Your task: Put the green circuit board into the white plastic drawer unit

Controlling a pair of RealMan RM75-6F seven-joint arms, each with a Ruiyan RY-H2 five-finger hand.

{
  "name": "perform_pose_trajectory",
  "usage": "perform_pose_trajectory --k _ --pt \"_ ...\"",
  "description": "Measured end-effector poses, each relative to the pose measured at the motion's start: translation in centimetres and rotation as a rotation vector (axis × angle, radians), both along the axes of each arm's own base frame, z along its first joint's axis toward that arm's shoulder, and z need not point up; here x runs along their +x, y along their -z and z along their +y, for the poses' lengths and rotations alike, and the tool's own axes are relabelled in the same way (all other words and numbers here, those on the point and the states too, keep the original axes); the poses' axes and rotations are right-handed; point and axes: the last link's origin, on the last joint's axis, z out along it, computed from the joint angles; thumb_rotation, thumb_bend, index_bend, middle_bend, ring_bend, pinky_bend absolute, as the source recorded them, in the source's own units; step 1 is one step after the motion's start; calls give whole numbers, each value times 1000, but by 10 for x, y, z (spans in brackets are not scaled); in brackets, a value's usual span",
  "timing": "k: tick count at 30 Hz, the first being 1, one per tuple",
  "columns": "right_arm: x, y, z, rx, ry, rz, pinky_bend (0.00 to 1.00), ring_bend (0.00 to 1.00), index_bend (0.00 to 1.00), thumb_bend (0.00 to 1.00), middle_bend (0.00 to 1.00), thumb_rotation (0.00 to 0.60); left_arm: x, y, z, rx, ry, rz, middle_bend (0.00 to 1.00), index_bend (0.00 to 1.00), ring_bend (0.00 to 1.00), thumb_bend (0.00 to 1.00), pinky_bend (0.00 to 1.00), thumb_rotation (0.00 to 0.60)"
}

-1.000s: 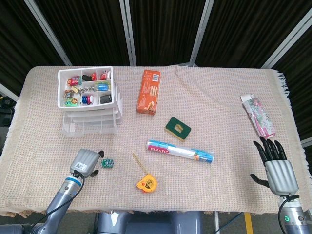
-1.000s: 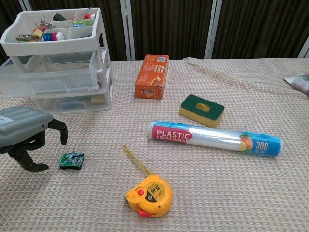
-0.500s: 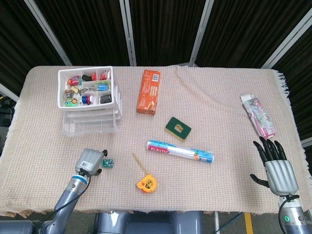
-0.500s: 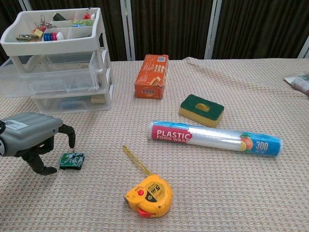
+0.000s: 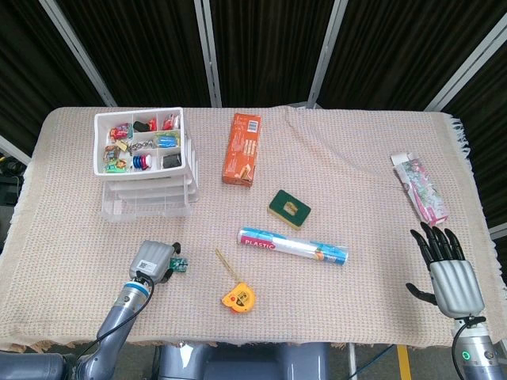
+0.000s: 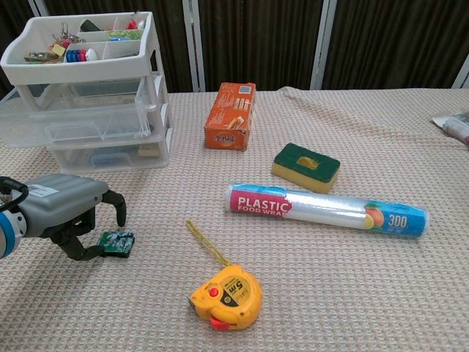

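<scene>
Where the woven beige cloth covers the table (image 5: 356,158), the small green circuit board (image 6: 117,243) lies flat near the front left, on the cloth and not in any drawer.

Left robot hand (image 6: 69,213): grey shell, black fingers (image 6: 119,207) curled down over the board; its fingertips sit at the board's left and top edges. Whether they grip it or merely touch cannot be told. In the head view the same left robot hand (image 5: 155,260) leaves most of the small green circuit board (image 5: 180,265) in view.

White plastic drawer unit (image 6: 88,110): stands behind the board at the rear left; open top tray holds small coloured items, clear drawers stacked beneath.

Yellow tape measure (image 6: 226,295): just right of the board, toward the front edge, a thin yellow strip extended from it.

Roll of plastic food wrap (image 6: 326,210): lying on its side, centre of the table.

Green-topped yellow sponge (image 6: 305,167): just behind the roll.

Orange cardboard box (image 6: 231,115): lying flat, behind the sponge, right of the drawer unit.

Pink-patterned packet (image 5: 420,188): far right side.

Right robot hand (image 5: 450,271): front right corner, fingers straight and spread, holding nothing, well apart from everything else.
</scene>
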Motion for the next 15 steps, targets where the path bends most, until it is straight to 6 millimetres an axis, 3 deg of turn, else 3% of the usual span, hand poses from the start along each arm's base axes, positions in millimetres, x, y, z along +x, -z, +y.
perform_pose_trajectory --k 9,15 --pt "0 0 0 0 -1 -1 0 0 92 16 0 600 2 2 -2 -4 10 -8 997 582 930 405 779 600" --pt "0 0 0 -1 -2 -1 0 0 92 16 0 600 4 0 -3 -3 17 -26 999 637 930 424 779 600"
